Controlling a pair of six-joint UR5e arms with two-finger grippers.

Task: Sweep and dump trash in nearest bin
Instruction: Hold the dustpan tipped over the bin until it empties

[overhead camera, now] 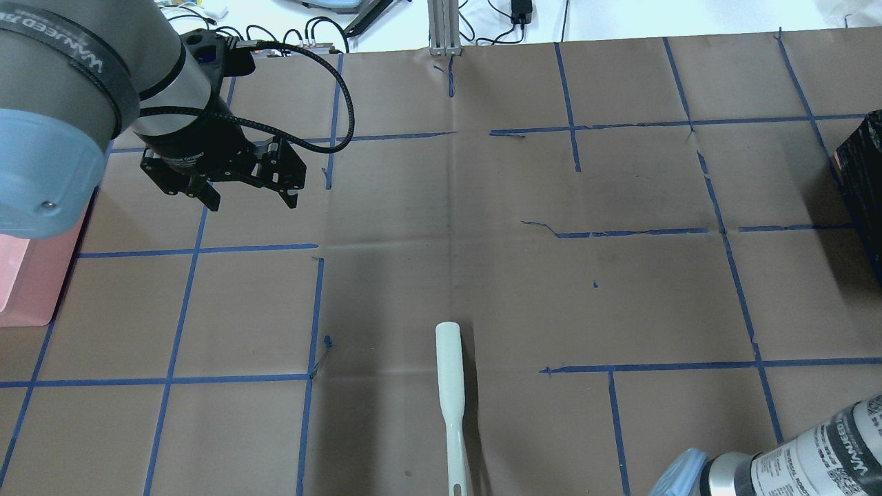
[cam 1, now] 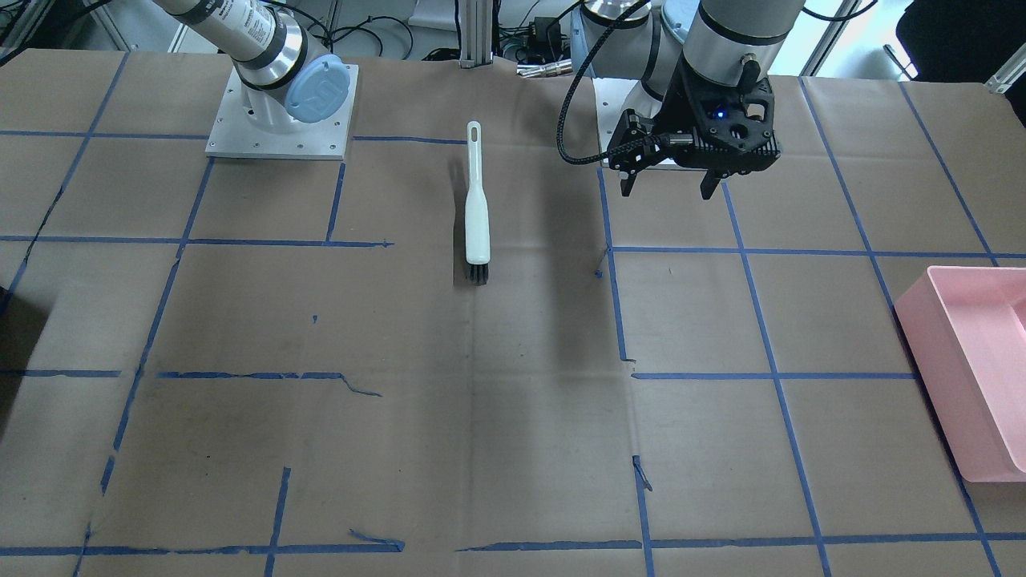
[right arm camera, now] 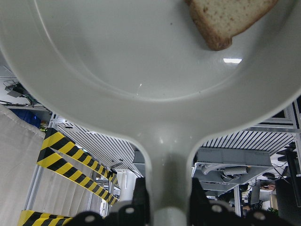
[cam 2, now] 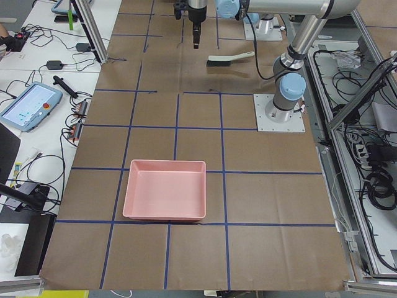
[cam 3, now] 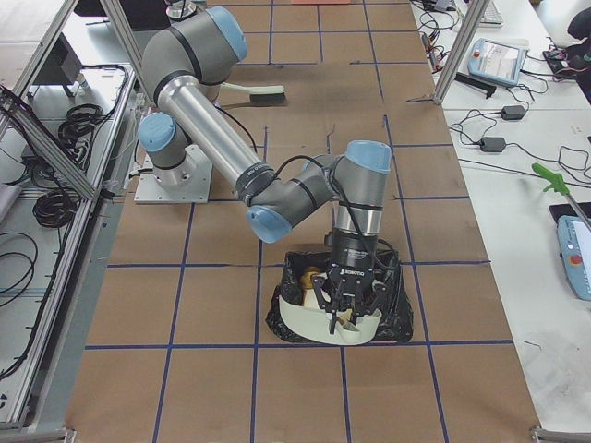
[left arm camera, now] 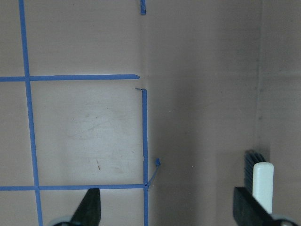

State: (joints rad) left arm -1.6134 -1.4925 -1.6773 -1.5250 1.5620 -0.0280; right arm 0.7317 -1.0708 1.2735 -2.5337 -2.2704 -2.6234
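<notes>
My right gripper (right arm camera: 167, 200) is shut on the handle of a white dustpan (right arm camera: 141, 56). In the exterior right view it (cam 3: 343, 300) holds the pan (cam 3: 314, 325) over a black bag-lined bin (cam 3: 392, 318). One bread slice piece (right arm camera: 225, 19) with tan crust lies in the pan. The other bread piece and the yellow lump do not show clearly. My left gripper (cam 1: 665, 188) is open and empty above the table, also in the overhead view (overhead camera: 248, 196). A white brush (cam 1: 477, 208) lies flat on the table beside it (left arm camera: 261, 181).
A pink bin (cam 1: 970, 361) stands on the robot's left end of the table (cam 2: 164, 198). The black bin shows at the overhead view's right edge (overhead camera: 861, 186). Brown paper with blue tape lines covers the table (cam 1: 401, 401).
</notes>
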